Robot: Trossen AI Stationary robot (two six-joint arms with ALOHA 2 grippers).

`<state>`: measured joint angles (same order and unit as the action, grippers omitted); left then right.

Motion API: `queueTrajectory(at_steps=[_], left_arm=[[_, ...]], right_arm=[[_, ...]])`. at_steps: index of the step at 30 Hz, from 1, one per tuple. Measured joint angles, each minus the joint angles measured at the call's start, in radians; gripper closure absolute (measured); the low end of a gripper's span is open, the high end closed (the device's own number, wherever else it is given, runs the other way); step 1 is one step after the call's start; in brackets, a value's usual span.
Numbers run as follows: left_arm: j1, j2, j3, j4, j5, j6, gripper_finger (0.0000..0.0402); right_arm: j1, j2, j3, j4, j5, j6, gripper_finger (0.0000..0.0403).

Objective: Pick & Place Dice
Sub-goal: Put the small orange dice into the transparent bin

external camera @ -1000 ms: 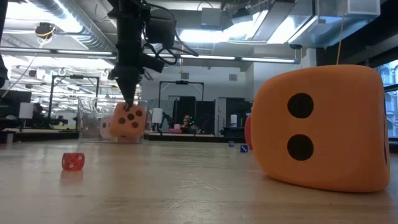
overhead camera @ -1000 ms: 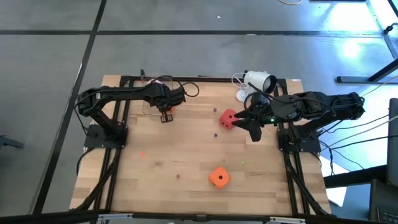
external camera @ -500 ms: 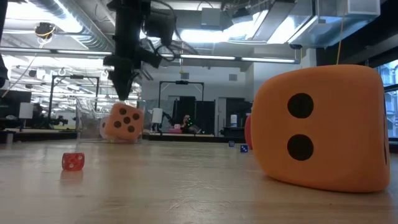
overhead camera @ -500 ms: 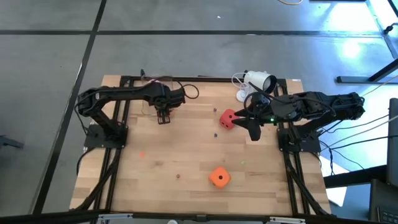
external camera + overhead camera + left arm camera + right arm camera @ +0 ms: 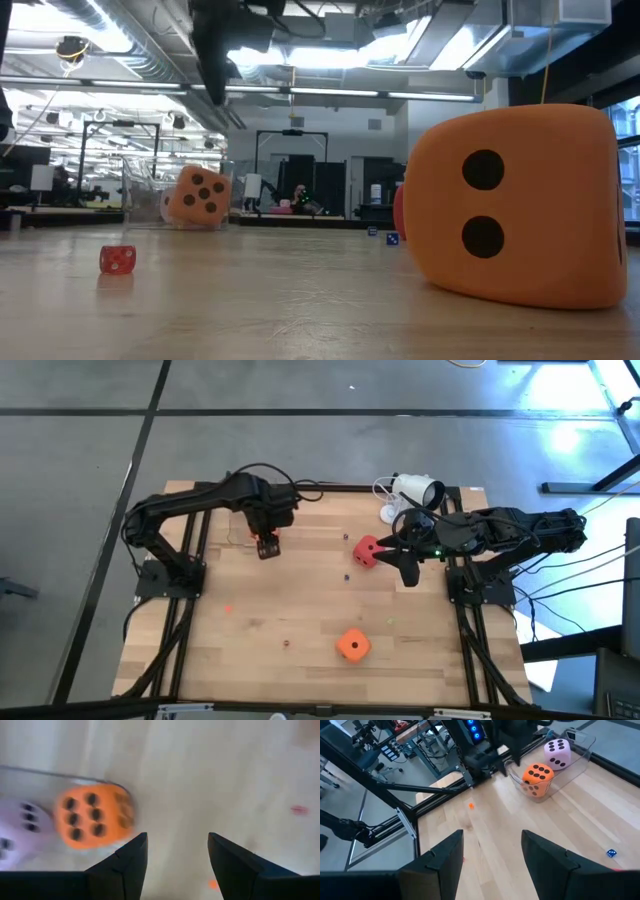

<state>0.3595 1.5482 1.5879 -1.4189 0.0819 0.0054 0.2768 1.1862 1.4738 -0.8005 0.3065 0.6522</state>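
Hovering with fingers spread and empty, the left hand (image 5: 175, 865) hangs above an orange die (image 5: 93, 816) lying beside a pink die (image 5: 20, 832) in a clear box (image 5: 572, 750); the right hand (image 5: 492, 857), also spread, waits high above the table.

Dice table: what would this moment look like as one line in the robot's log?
left claw: open, above orange die | die: in clear tray beside pink die | right claw: open, idle high above table

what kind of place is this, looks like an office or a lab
Probably a robotics lab or open workshop. A wooden table in a black frame carries two arms. The low view shows exposed ceiling ducts, and workstations stand behind the table.
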Motion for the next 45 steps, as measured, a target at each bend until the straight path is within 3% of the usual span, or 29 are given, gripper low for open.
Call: queueTrajectory(at_steps=[6,14,20,25,31,38,45], left_arm=[[-0.051,-0.006,0.021,-0.121,0.121,-0.056,0.0210],[-0.246,-0.008,0.021,-0.152,0.041,-0.100,0.0221],[-0.362,-0.063,-0.003,-0.150,0.036,-0.276,0.0219],[-0.435,-0.194,-0.095,-0.151,-0.049,-0.493,0.0219],[-0.533,-0.334,-0.258,-0.118,-0.065,-0.753,0.0219],[-0.680,-0.369,-0.458,-0.025,-0.059,-0.953,0.0219],[-0.728,-0.367,-0.604,0.093,-0.055,-1.177,0.0219]], right_arm=[[0.000,0.000,0.000,0.000,0.000,-0.014,0.0202],[0.000,0.000,0.000,-0.001,-0.008,-0.033,0.0202],[0.022,0.000,0.000,-0.008,-0.008,-0.033,0.0202],[0.043,0.000,0.000,-0.008,-0.008,-0.035,0.0202],[0.059,0.000,0.000,-0.008,-0.008,-0.035,0.0202],[0.066,0.000,0.000,-0.008,-0.008,-0.035,0.0202],[0.066,0.000,0.000,-0.008,0.010,-0.024,0.0202]])
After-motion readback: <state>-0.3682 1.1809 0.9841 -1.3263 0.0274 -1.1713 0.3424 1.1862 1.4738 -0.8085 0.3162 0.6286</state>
